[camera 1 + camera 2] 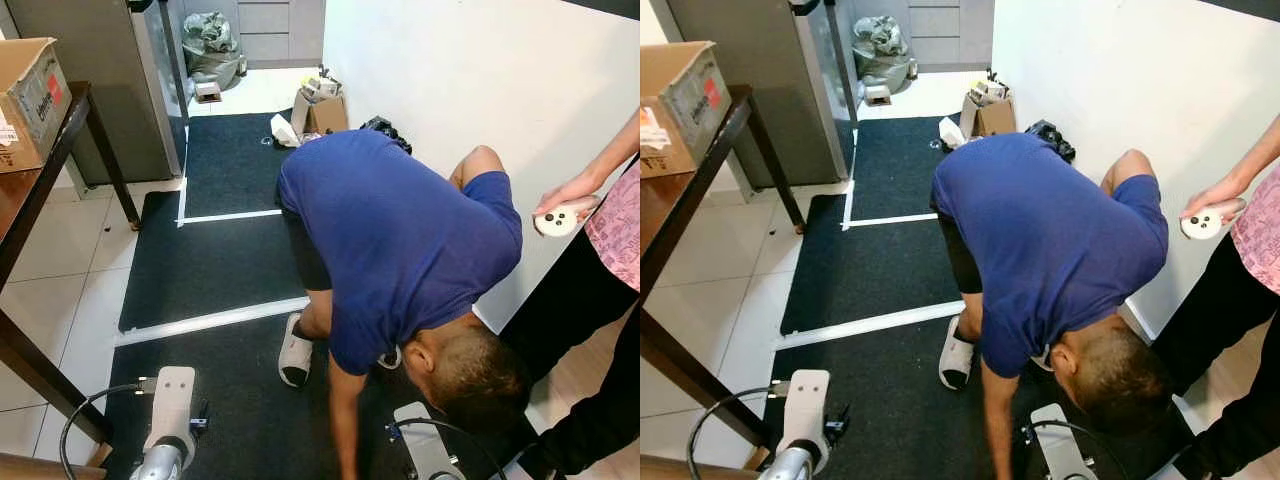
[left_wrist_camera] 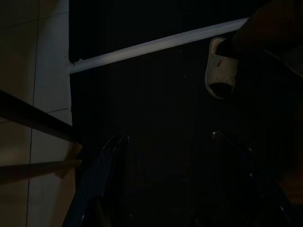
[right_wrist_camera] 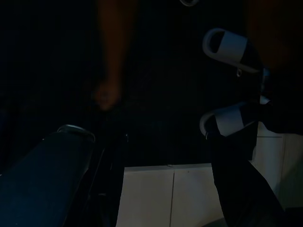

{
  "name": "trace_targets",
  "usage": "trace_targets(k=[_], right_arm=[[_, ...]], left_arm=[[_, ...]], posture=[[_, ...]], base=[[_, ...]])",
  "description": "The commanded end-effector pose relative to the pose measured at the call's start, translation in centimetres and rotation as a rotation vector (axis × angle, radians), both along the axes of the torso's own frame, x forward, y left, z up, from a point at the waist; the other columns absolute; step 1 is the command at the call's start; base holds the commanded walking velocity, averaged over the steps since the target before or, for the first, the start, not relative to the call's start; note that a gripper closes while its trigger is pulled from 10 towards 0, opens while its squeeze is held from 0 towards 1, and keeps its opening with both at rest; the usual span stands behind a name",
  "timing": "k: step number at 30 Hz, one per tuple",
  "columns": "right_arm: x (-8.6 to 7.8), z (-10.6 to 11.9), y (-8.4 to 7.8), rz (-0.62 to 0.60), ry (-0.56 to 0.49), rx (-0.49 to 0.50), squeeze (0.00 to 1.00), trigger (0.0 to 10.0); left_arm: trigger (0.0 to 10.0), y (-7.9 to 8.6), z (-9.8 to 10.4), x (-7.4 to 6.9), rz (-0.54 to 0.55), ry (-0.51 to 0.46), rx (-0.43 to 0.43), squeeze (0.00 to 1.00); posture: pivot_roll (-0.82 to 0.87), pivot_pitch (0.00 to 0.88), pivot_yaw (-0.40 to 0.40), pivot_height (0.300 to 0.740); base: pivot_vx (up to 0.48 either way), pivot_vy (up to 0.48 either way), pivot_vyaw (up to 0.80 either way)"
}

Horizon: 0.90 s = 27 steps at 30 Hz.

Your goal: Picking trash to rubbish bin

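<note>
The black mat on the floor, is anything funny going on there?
Yes. A person in a blue shirt is bent right down over the black mat, one hand reaching to the floor between the robot's arms. That blocks the way ahead. Another person's hand holds a white controller nearby.

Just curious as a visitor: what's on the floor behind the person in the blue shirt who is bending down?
Behind the person in the blue shirt sit an open cardboard box stuffed with items, a white scrap, and farther back a grey bag. A black object by the wall is partly hidden by their back.
</note>
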State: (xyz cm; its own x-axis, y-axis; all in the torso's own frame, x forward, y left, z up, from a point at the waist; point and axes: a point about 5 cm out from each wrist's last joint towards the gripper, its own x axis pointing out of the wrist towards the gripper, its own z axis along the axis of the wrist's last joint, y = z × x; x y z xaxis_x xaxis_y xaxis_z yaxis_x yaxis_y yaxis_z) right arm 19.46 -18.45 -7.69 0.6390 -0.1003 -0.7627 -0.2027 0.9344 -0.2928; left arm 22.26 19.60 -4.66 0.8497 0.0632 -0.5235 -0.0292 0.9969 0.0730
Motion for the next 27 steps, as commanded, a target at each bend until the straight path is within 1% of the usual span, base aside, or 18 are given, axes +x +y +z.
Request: trace_targets(k=[1, 25, 27], right_arm=[[-0.15, -0.10, 0.12, 0.008, 0.007, 0.002, 0.00, 10.0], [-0.01, 0.00, -0.11, 0.017, 0.007, -0.002, 0.00, 10.0], [0.14, 0.09, 0.01, 0.019, -0.006, 0.018, 0.00, 10.0]], left_arm=[[10.0, -0.33, 0.15, 0.18, 0.001, -0.017, -0.007, 0.00], [10.0, -0.67, 0.08, 0.15, 0.005, -0.016, -0.010, 0.00], [10.0, -0.70, 0.04, 0.12, 0.001, -0.013, -0.006, 0.00]], posture=[[0.01, 0.055, -0.009, 0.740], [0.01, 0.050, -0.024, 0.740], [0.01, 0.045, -0.025, 0.740]], base=[[0.000, 0.000, 0.00], [0.000, 0.000, 0.00], [0.000, 0.000, 0.00]])
